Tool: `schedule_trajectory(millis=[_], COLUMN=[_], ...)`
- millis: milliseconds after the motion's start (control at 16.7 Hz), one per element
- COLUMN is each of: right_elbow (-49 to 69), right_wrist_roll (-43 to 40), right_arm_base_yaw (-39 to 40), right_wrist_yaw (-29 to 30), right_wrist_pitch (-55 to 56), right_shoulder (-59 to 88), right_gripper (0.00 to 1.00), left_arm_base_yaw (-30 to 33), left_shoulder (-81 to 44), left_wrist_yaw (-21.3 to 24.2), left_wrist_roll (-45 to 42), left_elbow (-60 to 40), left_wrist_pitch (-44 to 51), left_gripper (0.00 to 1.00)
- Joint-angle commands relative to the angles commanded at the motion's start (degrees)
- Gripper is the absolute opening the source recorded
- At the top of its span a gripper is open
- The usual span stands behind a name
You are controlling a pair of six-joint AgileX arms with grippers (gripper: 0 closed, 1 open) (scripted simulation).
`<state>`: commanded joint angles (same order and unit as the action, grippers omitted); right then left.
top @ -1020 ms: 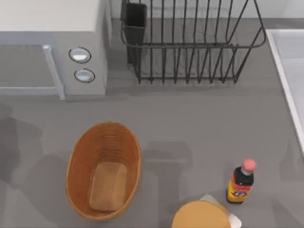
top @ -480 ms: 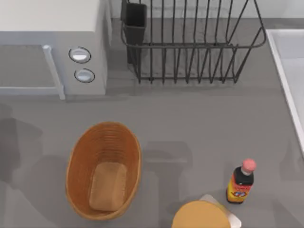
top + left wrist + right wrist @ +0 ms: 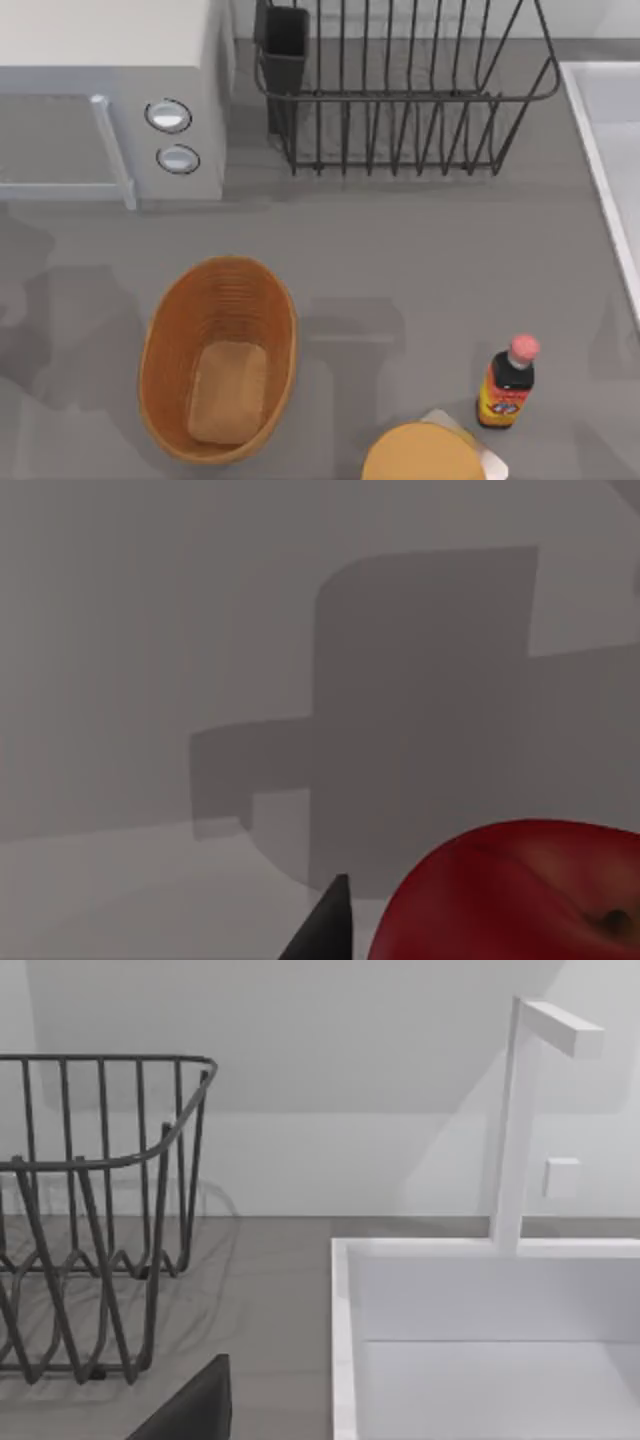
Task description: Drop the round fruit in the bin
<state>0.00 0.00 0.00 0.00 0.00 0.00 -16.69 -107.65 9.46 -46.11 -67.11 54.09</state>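
The round fruit (image 3: 520, 895), glossy red with a small stem dimple, sits very close in the left wrist view. My left gripper (image 3: 440, 925) is shut on it, and one black fingertip (image 3: 330, 925) shows right beside it above a grey surface. The bin (image 3: 160, 345), an oval orange-brown wicker basket with a tan bottom, stands at the front left of the table with nothing in it. A dark part of my right gripper (image 3: 195, 1405) shows near the dish rack and the sink.
A black wire dish rack (image 3: 400, 95) stands at the back, with a white microwave (image 3: 110, 100) at the back left. A sauce bottle (image 3: 510, 385) and an orange-yellow round thing (image 3: 422, 455) sit at the front right. A white sink (image 3: 490, 1340) lies along the right edge.
The arm shadows on the table's left side have shifted in the top view. The basket, bottle and rack have not moved.
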Motion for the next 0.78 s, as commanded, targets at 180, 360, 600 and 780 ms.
schedule_trajectory(millis=[180,360,600,780], right_elbow=[0.0,0.0,0.0,0.0], right_wrist_roll=[0.0,0.0,0.0,0.0], right_arm_base_yaw=[0.0,0.0,0.0,0.0], right_wrist_yaw=[0.0,0.0,0.0,0.0], right_wrist_pitch=[0.0,0.0,0.0,0.0], right_shoulder=[0.0,0.0,0.0,0.0], right_gripper=[1.0,1.0,1.0,1.0], left_arm_base_yaw=[1.0,0.1,-2.2,-3.8], left_shoulder=[3.0,5.9,6.8,5.2], left_wrist_yaw=[0.1,0.3,0.1,-0.3], left_wrist_roll=[-0.9,-1.8,-0.9,0.2], left_elbow=[-4.6,-11.7,-20.0,-22.5], left_wrist_pitch=[7.4,13.2,17.3,18.3], left_gripper=[0.0,0.0,0.0,0.0])
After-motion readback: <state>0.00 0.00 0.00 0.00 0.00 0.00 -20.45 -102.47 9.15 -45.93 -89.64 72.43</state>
